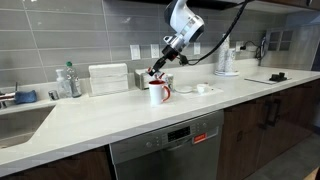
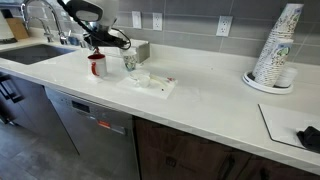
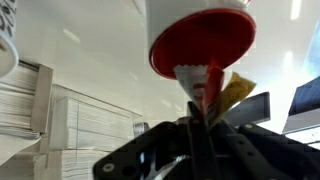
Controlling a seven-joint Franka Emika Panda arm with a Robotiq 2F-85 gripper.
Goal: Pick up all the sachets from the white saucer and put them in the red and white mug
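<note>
**Red and white against pale grey**

The round ceramic mug (image 3: 200, 45) is red inside and along its rim; in both exterior views its wall is white and its handle red. The small flat paper sachets (image 3: 208, 88) are white with red print, and one is yellow. The metal pincer (image 3: 207, 112) is black. The smooth stone tabletop (image 1: 110, 120) is off-white, the tiled wall (image 1: 60, 35) grey, the wooden cabinet fronts (image 1: 270, 120) dark brown. The stacked paper cups (image 2: 278, 45) carry a mottled multicolour pattern on white.

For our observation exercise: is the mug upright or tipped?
Upright: in both exterior views the red and white mug stands on its base.
</note>
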